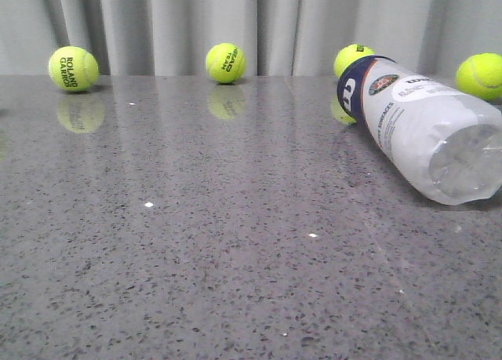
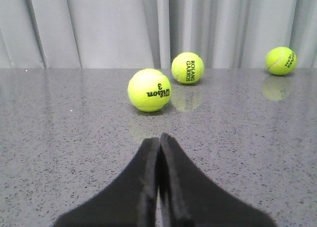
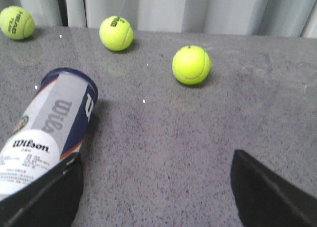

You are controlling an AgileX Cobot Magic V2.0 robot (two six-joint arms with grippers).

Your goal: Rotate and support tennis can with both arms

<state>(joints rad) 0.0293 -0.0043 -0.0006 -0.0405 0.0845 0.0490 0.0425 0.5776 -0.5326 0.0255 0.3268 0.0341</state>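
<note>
The tennis can (image 1: 427, 132) lies on its side at the right of the grey table, its navy end toward the back and its clear end toward the front. It also shows in the right wrist view (image 3: 47, 125), just beside one finger. My right gripper (image 3: 156, 160) is open wide and empty above bare table next to the can. My left gripper (image 2: 159, 140) is shut and empty, its tips together low over the table. Neither gripper shows in the front view.
Tennis balls stand along the back of the table (image 1: 235, 242): one at far left (image 1: 73, 68), one mid-back (image 1: 226, 63), one behind the can (image 1: 353, 60), one far right (image 1: 480, 76). A Wilson ball (image 2: 149, 90) lies ahead of my left gripper. A grey curtain hangs behind.
</note>
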